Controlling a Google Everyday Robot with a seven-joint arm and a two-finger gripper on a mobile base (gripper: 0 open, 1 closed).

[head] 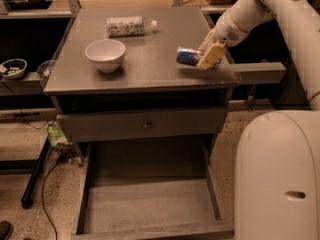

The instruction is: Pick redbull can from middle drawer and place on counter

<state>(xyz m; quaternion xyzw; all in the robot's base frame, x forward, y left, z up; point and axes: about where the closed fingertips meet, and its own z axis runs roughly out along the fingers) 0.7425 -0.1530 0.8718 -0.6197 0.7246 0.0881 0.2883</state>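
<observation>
Our middle drawer (pixel 150 204) hangs open showing bare planks; over the worktop's (pixel 150 76) right side, our pincer (pixel 207 58) is clamped round the tilted redbull can (pixel 186 56).

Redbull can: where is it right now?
In the camera view, the redbull can is near the right edge of the counter, at the gripper, well right of the white bowl.
</observation>
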